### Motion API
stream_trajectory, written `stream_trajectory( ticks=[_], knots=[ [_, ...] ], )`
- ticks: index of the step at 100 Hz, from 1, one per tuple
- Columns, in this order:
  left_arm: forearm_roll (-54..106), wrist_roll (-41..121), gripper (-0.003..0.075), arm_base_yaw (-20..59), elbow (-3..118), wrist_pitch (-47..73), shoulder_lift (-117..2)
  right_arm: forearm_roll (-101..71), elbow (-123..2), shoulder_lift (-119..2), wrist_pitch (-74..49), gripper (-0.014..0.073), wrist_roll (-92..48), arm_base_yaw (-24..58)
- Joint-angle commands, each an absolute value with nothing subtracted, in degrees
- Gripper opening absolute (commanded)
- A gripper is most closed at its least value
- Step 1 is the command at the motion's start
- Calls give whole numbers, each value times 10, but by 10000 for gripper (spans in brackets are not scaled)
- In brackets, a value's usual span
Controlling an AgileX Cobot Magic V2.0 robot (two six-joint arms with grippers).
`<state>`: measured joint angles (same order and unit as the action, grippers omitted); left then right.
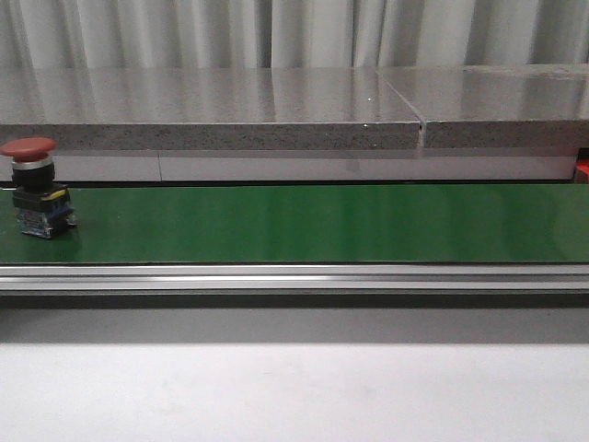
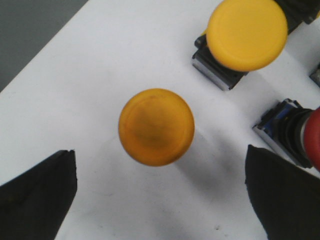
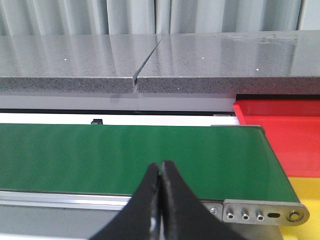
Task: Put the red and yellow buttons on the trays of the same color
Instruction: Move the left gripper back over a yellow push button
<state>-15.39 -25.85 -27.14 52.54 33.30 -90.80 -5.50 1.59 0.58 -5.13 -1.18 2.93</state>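
A red button (image 1: pixel 32 184) with a black and blue base stands upright at the far left of the green belt (image 1: pixel 322 224) in the front view. The left wrist view looks straight down on a yellow button (image 2: pixel 156 127) on a white surface, just ahead of my open left gripper (image 2: pixel 160 192), whose fingers (image 2: pixel 42 192) stand wide apart and touch nothing. A second yellow button (image 2: pixel 247 34) and part of another red button (image 2: pixel 314 140) lie beyond. My right gripper (image 3: pixel 160 167) is shut and empty, in front of the belt's near edge. A red tray (image 3: pixel 285 132) and a yellow tray (image 3: pixel 305 190) sit past the belt's end.
A grey stone-topped counter (image 1: pixel 276 106) runs behind the belt. The belt's aluminium rail (image 1: pixel 294 276) runs along its front, with a white table surface (image 1: pixel 294 387) below it. A metal end plate with bolts (image 3: pixel 262 214) caps the belt beside the trays.
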Motion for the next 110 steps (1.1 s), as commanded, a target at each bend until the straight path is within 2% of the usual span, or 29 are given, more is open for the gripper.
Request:
stream_trajectory(
  ticks=[1, 42, 110],
  knots=[
    [-161, -265, 659, -272, 539, 294, -897, -50, 7, 17, -3, -67, -13, 28],
    [-156, -275, 658, -318, 539, 252, -904, -50, 7, 17, -3, -67, -13, 28],
    [-139, -275, 619, -316, 539, 235, -944, -50, 7, 17, -3, -67, -13, 28]
  ],
)
